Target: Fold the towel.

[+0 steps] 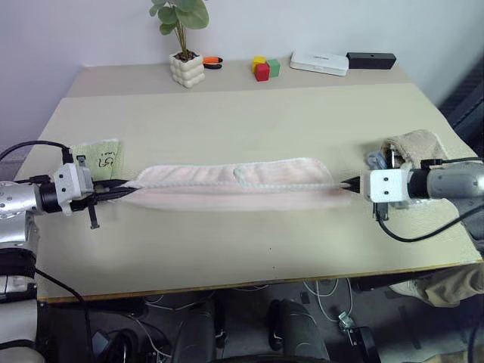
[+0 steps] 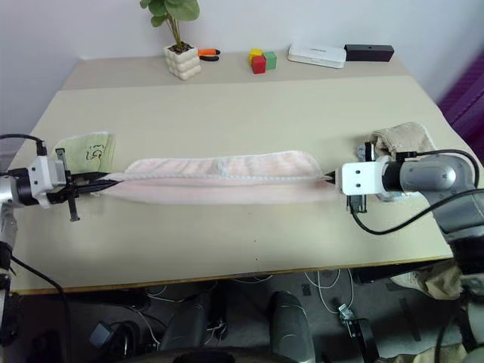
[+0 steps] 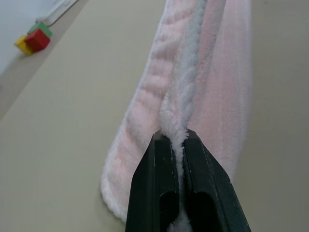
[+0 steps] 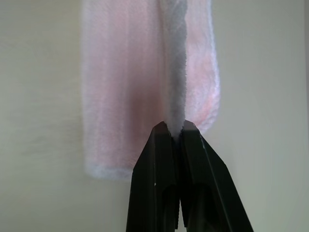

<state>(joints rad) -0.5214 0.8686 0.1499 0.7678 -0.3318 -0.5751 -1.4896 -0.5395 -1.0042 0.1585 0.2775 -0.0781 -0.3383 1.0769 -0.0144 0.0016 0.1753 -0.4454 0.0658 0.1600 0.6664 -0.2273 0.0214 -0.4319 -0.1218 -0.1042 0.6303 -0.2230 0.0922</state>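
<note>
Stretched across the near middle of the table (image 1: 227,249): the pink towel (image 1: 234,184), folded lengthwise into a long band. Left gripper (image 1: 127,188) clamped tight on the towel's left end, right gripper (image 1: 346,183) pinched shut on its right end. Just beyond the left gripper, a green cloth (image 1: 102,157); beside the right gripper, a beige towel (image 1: 414,145). Along the far edge: potted plant (image 1: 185,45), coloured blocks (image 1: 265,68), white box (image 1: 320,62).
</note>
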